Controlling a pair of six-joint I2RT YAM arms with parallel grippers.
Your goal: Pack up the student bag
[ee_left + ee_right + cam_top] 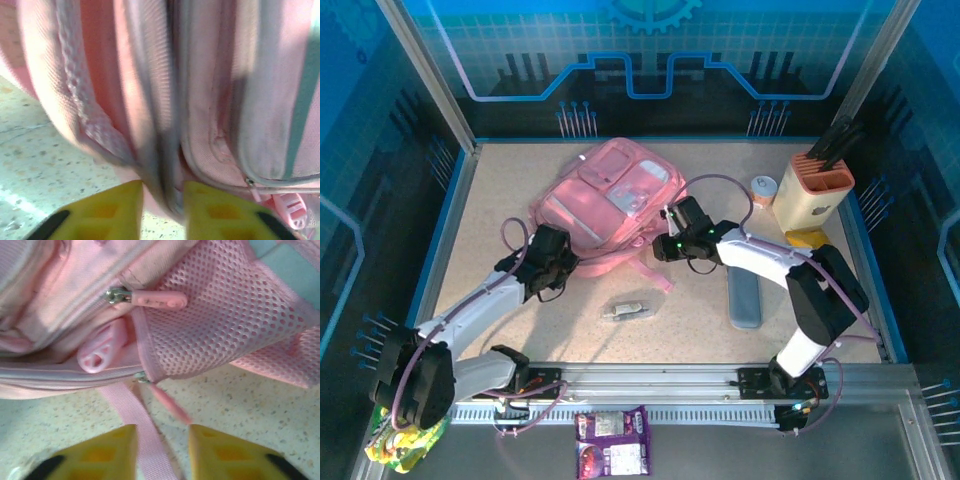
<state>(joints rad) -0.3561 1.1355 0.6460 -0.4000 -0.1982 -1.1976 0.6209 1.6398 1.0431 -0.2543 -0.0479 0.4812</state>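
Observation:
The student bag (610, 195) lies flat in the middle of the table, pink, front pockets up. My left gripper (568, 258) is at its lower left edge. In the left wrist view my left gripper (164, 186) is open a little, and a fold of the bag (210, 100) sits between the yellow fingers (115, 210). My right gripper (666, 240) is at the bag's lower right edge. It (163, 429) is open, with a blurred pink zipper pull (170, 402) hanging loose above the gap and a pink strap (131, 412) running along its left finger. The mesh side pocket (225, 315) is just beyond.
A cream and orange holder (812, 190) with dark utensils stands at the back right, with a small white jar (763, 190) beside it. A grey case (744, 297) lies under my right arm. A small clear packet (628, 310) lies in front of the bag. A purple snack pack (612, 440) sits beyond the near rail.

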